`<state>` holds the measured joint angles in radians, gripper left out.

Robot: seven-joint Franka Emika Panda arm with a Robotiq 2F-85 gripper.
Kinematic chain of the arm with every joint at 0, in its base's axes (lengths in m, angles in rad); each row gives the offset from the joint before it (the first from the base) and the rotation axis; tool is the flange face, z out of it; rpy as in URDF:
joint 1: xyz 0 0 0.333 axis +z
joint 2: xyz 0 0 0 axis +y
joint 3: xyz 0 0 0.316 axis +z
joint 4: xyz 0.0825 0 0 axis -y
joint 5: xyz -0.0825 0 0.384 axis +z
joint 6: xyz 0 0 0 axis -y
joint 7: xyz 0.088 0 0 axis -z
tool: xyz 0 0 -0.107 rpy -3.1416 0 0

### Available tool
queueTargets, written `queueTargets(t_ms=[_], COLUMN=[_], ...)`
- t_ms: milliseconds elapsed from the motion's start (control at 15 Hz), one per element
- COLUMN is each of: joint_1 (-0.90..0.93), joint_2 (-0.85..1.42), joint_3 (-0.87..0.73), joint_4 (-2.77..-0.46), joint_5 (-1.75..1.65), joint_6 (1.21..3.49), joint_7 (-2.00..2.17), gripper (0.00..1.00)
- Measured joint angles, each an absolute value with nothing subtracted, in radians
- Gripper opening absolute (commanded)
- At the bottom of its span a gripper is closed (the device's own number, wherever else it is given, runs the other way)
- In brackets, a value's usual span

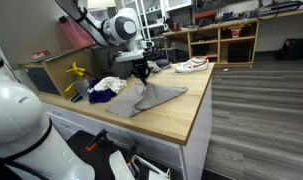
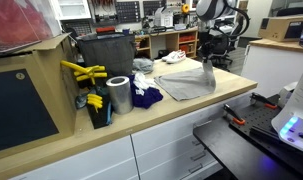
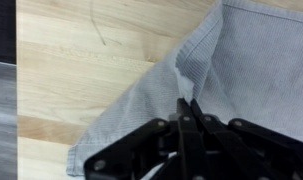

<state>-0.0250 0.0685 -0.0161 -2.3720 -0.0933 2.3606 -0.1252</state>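
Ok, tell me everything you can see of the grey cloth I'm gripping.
The grey cloth looks like thin, finely ribbed fabric with a hemmed edge. The fingers are shut on a fold near one edge, holding it up in a small peak, while the rest lies spread and slightly rumpled on the wooden counter. A dark blue cloth lies close beside it.

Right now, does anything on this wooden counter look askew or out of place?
The grey woven cloth is not flat: the shut gripper pinches one edge, pulling it into a peak. A pair of white shoes with red trim lies at the far end of the wooden counter, odd there.
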Motion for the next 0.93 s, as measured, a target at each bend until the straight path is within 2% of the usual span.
queueTargets(t_ms=[933], joint_1=[0.073], joint_2=[0.164], joint_3=[0.101], joint_4=[-2.279], joint_5=[-0.049], joint_6=[2.34], joint_7=[-0.123], gripper=[0.01])
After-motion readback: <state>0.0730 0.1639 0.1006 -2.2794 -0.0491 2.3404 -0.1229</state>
